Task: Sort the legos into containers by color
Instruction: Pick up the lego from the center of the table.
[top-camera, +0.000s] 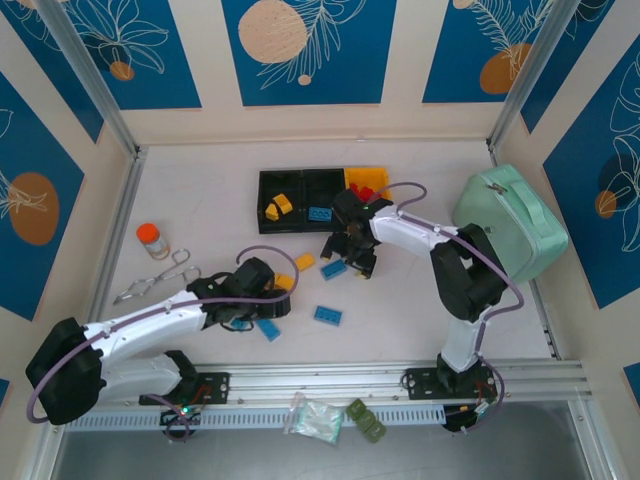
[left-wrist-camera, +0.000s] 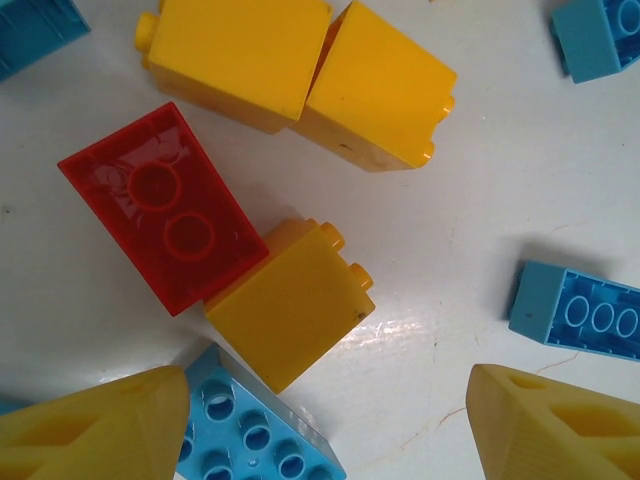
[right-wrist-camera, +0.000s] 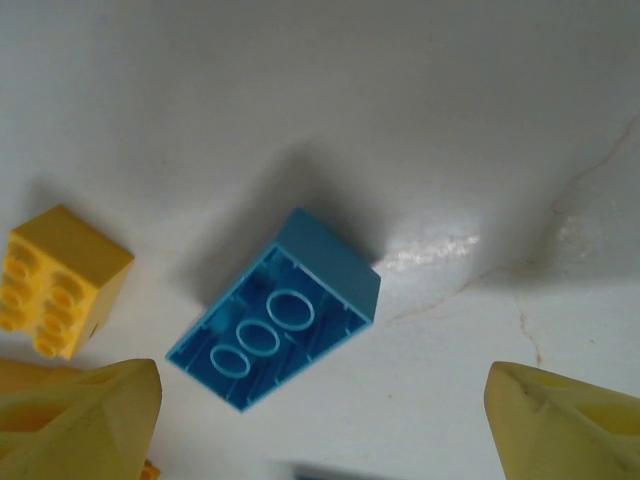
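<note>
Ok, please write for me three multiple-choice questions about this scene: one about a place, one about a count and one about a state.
1. In the top view, where does the orange-capped jar stand?
A. left of the bins, beside the tongs
B. inside one of the bins
C. right of the bins

2. In the left wrist view, how many legos are red?
A. none
B. one
C. three

3. In what state is the right gripper?
A. open, above a blue lego
B. shut on a blue lego
C. shut on a yellow lego

Answers:
1 A: the jar stands well left of the bins, with the tongs just in front of it.
2 B: a single red lego lies there; the others are yellow or blue.
3 A: the fingers stand wide apart and touch nothing.
</note>
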